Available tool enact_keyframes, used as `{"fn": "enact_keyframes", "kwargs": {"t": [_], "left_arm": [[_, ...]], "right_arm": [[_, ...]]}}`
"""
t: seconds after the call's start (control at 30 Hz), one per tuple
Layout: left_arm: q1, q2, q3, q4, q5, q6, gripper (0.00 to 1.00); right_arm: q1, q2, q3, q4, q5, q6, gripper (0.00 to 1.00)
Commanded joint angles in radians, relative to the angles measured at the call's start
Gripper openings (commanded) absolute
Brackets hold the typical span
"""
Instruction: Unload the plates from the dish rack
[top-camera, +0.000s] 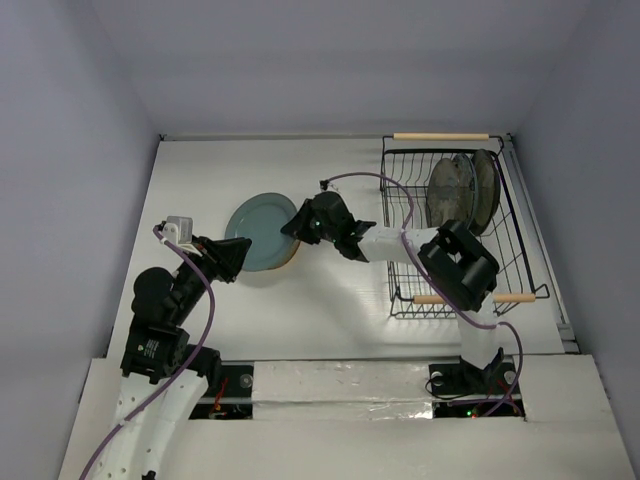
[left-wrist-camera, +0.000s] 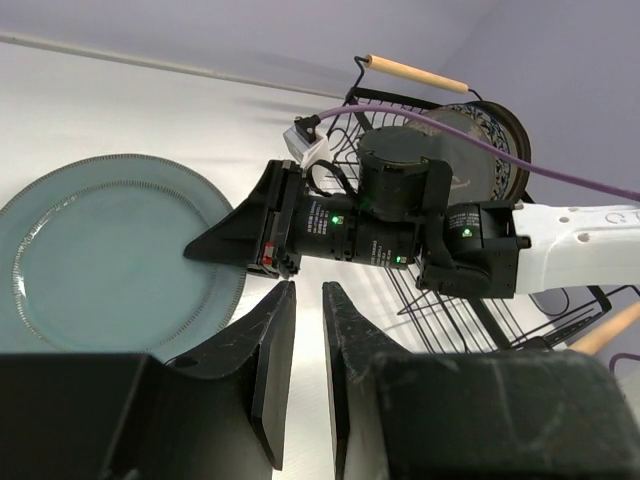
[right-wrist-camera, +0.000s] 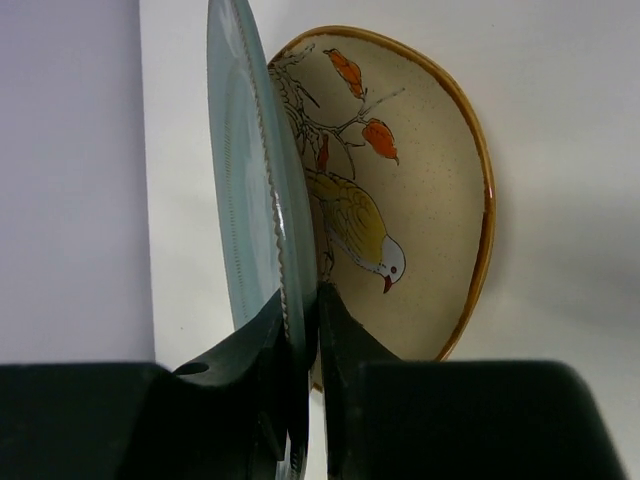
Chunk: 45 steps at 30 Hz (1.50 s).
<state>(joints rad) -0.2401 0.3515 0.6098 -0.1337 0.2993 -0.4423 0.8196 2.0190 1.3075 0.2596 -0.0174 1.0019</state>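
The plain teal plate (top-camera: 260, 232) lies left of centre on the table, over the tan plate, whose rim shows below it (top-camera: 291, 256). My right gripper (top-camera: 290, 228) is shut on the teal plate's right rim. In the right wrist view the teal plate (right-wrist-camera: 250, 180) stands edge-on between my fingers (right-wrist-camera: 345, 330), with the tan bird-and-leaf plate (right-wrist-camera: 420, 200) behind it. My left gripper (top-camera: 240, 255) sits at the teal plate's near-left edge, jaws slightly apart and empty (left-wrist-camera: 308, 295). The dish rack (top-camera: 515, 240) holds three upright plates (top-camera: 450, 190) (top-camera: 487, 185).
The rack's wooden handles lie at its far end (top-camera: 440, 136) and near end (top-camera: 515, 298). The right arm (top-camera: 400, 243) stretches across from the rack to the plates. Purple walls close in the table on three sides.
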Motion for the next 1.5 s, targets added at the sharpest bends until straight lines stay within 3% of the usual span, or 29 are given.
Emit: {"fn": "enact_keyframes", "kwargs": {"t": [0.0, 0.2, 0.37, 0.5, 0.7, 0.77, 0.8, 0.83, 0.87, 0.9, 1.0, 1.13, 1.2, 1.23, 1.27, 1.33, 1.47], "left_arm": [[0.007, 0.004, -0.004, 0.042, 0.012, -0.003, 0.15], [0.007, 0.0, -0.005, 0.042, 0.012, -0.003, 0.15], [0.007, -0.003, -0.005, 0.042, 0.012, -0.004, 0.15], [0.007, -0.005, -0.004, 0.042, 0.009, -0.004, 0.15], [0.007, -0.005, -0.004, 0.042, 0.011, -0.003, 0.15], [0.007, -0.005, -0.005, 0.042, 0.011, -0.003, 0.15], [0.007, -0.006, -0.005, 0.04, 0.011, -0.003, 0.15], [0.007, -0.006, -0.005, 0.04, 0.008, -0.003, 0.15], [0.007, -0.006, -0.004, 0.04, 0.008, -0.003, 0.15], [0.007, -0.006, -0.005, 0.04, 0.009, -0.004, 0.15], [0.007, -0.008, -0.005, 0.042, 0.009, -0.003, 0.15], [0.007, -0.014, -0.005, 0.042, 0.006, -0.004, 0.14], [0.007, -0.016, -0.007, 0.042, 0.008, -0.003, 0.14], [0.007, -0.016, -0.005, 0.042, 0.009, -0.004, 0.14], [0.007, -0.014, -0.005, 0.042, 0.011, -0.004, 0.15], [0.007, -0.011, -0.005, 0.042, 0.008, -0.006, 0.15], [0.007, -0.009, -0.004, 0.04, 0.006, -0.006, 0.15]], "right_arm": [[0.0, -0.029, -0.004, 0.225, 0.003, 0.081, 0.24], [0.0, -0.04, 0.03, 0.043, 0.031, -0.047, 0.79], [0.0, -0.06, 0.075, -0.121, 0.102, -0.172, 0.99], [0.009, -0.074, 0.105, -0.297, 0.186, -0.284, 1.0], [0.009, -0.201, 0.044, -0.39, 0.325, -0.351, 0.99], [0.009, -0.255, 0.02, -0.388, 0.342, -0.374, 0.82], [0.009, -0.325, 0.006, -0.395, 0.367, -0.399, 0.66], [0.009, -0.365, -0.011, -0.407, 0.452, -0.408, 0.23], [0.009, -0.406, -0.017, -0.425, 0.502, -0.423, 0.07], [-0.005, -0.487, -0.022, -0.463, 0.551, -0.456, 0.0], [-0.085, -0.642, -0.054, -0.516, 0.695, -0.517, 0.0], [-0.278, -0.788, -0.125, -0.557, 0.714, -0.56, 0.0], [-0.365, -0.822, -0.158, -0.577, 0.714, -0.588, 0.16], [-0.388, -0.83, -0.163, -0.586, 0.708, -0.594, 0.36], [-0.405, -0.832, -0.156, -0.62, 0.711, -0.598, 0.41], [-0.427, -0.827, -0.145, -0.646, 0.734, -0.624, 0.51], [-0.463, -0.79, -0.105, -0.7, 0.748, -0.648, 0.53]]}}
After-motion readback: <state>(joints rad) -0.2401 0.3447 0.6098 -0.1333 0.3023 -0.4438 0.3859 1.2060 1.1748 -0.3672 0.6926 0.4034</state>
